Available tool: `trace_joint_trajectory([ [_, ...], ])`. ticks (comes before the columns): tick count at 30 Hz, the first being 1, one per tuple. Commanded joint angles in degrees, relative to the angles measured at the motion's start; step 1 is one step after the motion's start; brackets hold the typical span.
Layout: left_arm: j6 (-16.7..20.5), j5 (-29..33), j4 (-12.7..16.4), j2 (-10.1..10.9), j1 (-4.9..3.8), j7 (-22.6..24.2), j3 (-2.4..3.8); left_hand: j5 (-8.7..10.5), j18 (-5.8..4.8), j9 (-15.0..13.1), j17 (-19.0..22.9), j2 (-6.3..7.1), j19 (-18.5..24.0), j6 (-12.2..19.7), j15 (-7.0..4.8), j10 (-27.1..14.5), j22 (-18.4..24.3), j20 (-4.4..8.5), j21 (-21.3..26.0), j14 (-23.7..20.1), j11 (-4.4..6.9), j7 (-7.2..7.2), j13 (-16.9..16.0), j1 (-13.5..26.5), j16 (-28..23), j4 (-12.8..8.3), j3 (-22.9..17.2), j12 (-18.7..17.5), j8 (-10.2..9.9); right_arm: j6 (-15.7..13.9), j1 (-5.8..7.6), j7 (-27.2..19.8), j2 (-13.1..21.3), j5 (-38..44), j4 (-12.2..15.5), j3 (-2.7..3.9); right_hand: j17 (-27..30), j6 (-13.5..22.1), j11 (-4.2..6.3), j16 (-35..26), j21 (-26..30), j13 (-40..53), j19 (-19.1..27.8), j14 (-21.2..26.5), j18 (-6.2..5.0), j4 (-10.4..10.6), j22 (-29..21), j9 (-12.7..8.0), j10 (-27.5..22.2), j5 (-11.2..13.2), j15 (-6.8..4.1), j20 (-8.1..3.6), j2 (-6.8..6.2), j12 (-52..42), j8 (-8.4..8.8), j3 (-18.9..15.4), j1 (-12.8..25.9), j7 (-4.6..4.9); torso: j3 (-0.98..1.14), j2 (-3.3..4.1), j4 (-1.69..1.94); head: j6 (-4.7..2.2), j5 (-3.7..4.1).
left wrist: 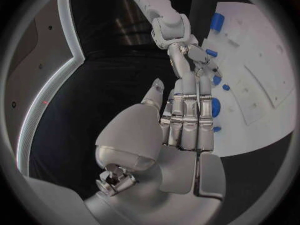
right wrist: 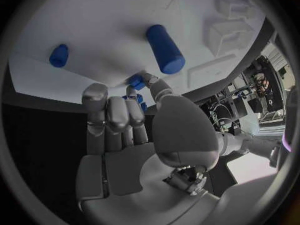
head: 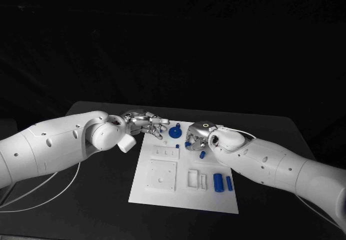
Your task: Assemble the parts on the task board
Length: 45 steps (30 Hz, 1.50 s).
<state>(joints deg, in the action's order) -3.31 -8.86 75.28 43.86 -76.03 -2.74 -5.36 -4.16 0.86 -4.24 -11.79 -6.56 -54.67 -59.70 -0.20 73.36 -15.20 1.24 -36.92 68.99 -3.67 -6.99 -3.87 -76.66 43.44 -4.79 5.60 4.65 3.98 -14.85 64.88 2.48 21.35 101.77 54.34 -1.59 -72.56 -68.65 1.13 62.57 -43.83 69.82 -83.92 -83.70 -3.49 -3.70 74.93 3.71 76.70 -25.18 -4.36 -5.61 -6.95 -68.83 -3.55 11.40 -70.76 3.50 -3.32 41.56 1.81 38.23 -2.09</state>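
Observation:
The white task board (head: 184, 192) lies in the middle of the black table. My left hand (head: 144, 122) reaches over the board's far left corner with its fingers (left wrist: 187, 120) stretched out straight, and I see nothing in it. A round blue part (head: 175, 132) stands just beyond those fingers, showing as a blue disc (left wrist: 215, 106) behind them. My right hand (head: 196, 142) hangs over the board's far middle with its fingers curled, thumb and a finger pinching a small blue part (right wrist: 136, 81). Another small blue piece (head: 202, 154) lies just below that hand.
Two blue cylinders (head: 218, 181) (head: 229, 183) lie side by side near the board's right edge. White raised blocks (head: 162, 175) and a slot block (head: 194, 179) sit on the board. Both forearms (head: 58, 145) (head: 281, 165) flank the board.

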Motion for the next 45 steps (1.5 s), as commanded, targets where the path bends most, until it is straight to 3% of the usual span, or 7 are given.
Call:
trace_joint_trajectory([
  [1, 1.33, -0.06, 0.24, 0.06, -0.06, 1.61, 0.04, -0.43, 0.01, 0.0, -0.08, 0.29, 0.3, 0.14, 0.27, 0.0, 0.03, -0.14, -0.22, 0.1, 0.21, 0.02, 0.06, -0.16, -0.2, 0.13, -0.24, 0.18, 0.24, -4.6, 0.0, 0.68, 0.61, 0.04, 1.12, 0.0, -0.09, -0.31, -0.03, 0.34, -0.35, 0.04, -3.42, -0.38, -0.81, 0.2, 4.62, -0.05, 0.44, -1.44, -0.01, 0.0, -0.59, -0.28, 0.0, 0.2, 0.07, -0.05, 0.02, -0.02, -0.08, -0.02, -0.1],
  [15, 4.16, -1.42, 0.25, 0.43, -0.06, 2.95, 0.03, -1.33, 0.04, 0.14, -0.03, 0.66, 0.33, -0.81, 0.24, -0.01, -0.07, -0.11, -0.45, 0.25, 0.22, 0.31, 0.12, 0.17, -0.22, -0.19, -0.12, -0.44, 0.1, -9.21, 0.08, 1.49, 4.22, -0.8, 7.22, 0.3, -0.17, -0.45, 0.18, -0.01, -0.24, 0.11, -3.4, -0.4, -0.93, 1.41, 4.02, -0.04, 0.59, -5.07, -0.22, -0.2, -1.55, 0.07, -0.01, 0.95, 0.73, -0.16, 0.11, -0.04, -0.19, -0.43, 0.05],
  [23, 6.12, -5.99, -0.02, 0.13, -0.06, 0.73, 0.03, -0.68, 0.06, 0.21, -0.01, 2.47, -0.1, -1.34, 0.2, 0.61, 0.09, -0.11, -0.38, 0.75, 0.29, 0.5, 0.04, 2.67, -0.11, 1.11, 1.3, -0.23, -0.13, -11.31, 0.12, 1.79, 7.49, -2.21, 13.68, 1.93, -0.2, -0.5, 0.28, -0.27, -0.22, 0.27, -3.37, -0.43, -1.01, 2.93, 3.59, -0.03, 0.7, -3.7, -0.36, -0.35, -1.74, 0.18, -0.01, 0.37, 0.58, -0.26, 0.13, -0.1, -0.21, -0.84, 0.05],
  [26, 5.73, -8.63, -0.09, 0.05, -0.06, -0.47, 0.02, -0.17, -0.05, 0.13, -0.03, 4.4, -0.52, -1.86, -0.07, 2.25, 0.24, 0.05, -0.25, 1.16, 0.77, 0.83, -0.2, 5.48, -0.01, 2.65, 2.2, 0.85, -0.05, -11.68, 0.13, 1.92, 8.92, -2.73, 16.47, 2.64, -0.21, -0.49, 0.27, -0.36, -0.3, 0.31, -3.37, -0.45, -1.0, 3.46, 3.42, -0.04, 0.72, -3.56, -0.4, -0.38, -1.85, 0.25, 0.0, 0.16, 0.27, -0.25, 0.12, -0.14, -0.35, -0.98, 0.03],
  [32, 3.59, -12.41, -0.49, -0.58, -0.05, -2.73, -0.12, 0.09, -0.67, -2.24, -1.74, 9.61, -2.21, -5.11, -1.15, 3.62, 0.37, 1.22, -0.45, 1.86, 1.95, 2.06, -0.94, 11.34, 2.8, 9.63, -3.67, 5.6, 0.09, -12.03, 0.13, 2.17, 11.79, -3.7, 21.9, 4.11, -0.22, -0.52, 0.28, -0.51, -0.27, 0.34, -3.34, -0.44, -1.04, 3.98, 3.16, -0.03, 0.73, -3.19, -0.47, -0.45, -2.03, 0.37, -0.02, -0.08, -0.1, -0.27, 0.25, -0.52, -0.8, -0.95, -0.3],
  [37, 1.38, -13.78, -0.61, -1.12, -0.05, -4.18, -1.07, 0.1, -0.77, -9.62, -2.34, 10.19, -2.23, -6.13, -1.61, 4.55, -0.62, 1.69, -1.86, 2.37, 2.39, 2.73, -0.78, 12.92, 3.96, 11.47, -4.91, 6.63, -0.3, -12.0, 0.13, 2.35, 13.17, -4.16, 24.78, 4.74, -0.22, -0.52, 0.28, -0.51, -0.27, 0.34, -3.34, -0.44, -1.04, 3.98, 3.16, -0.03, 0.73, -3.19, -0.47, -0.45, -2.03, 0.37, -0.02, -0.08, -0.1, -0.27, 0.39, -0.86, -1.09, -0.83, -0.43],
  [45, 2.43, -14.89, -0.55, -1.61, -0.05, -4.23, -1.76, 0.54, -0.54, -8.53, -2.13, 11.15, -2.13, -4.6, -1.36, 4.04, -0.7, 1.49, -1.98, 2.36, 2.14, 2.25, -0.78, 12.89, 3.65, 13.14, -5.72, 6.51, -0.24, -11.03, 0.13, 2.74, 13.75, -4.46, 26.15, 5.02, -0.23, -0.49, 0.26, -0.59, -0.29, 0.36, -3.33, -0.43, -1.03, 4.11, 3.06, -0.03, 0.71, -2.95, -0.48, -0.46, -2.01, 0.42, -0.01, -0.16, -0.36, -0.25, 0.59, -1.14, -1.31, -0.86, -0.46],
])
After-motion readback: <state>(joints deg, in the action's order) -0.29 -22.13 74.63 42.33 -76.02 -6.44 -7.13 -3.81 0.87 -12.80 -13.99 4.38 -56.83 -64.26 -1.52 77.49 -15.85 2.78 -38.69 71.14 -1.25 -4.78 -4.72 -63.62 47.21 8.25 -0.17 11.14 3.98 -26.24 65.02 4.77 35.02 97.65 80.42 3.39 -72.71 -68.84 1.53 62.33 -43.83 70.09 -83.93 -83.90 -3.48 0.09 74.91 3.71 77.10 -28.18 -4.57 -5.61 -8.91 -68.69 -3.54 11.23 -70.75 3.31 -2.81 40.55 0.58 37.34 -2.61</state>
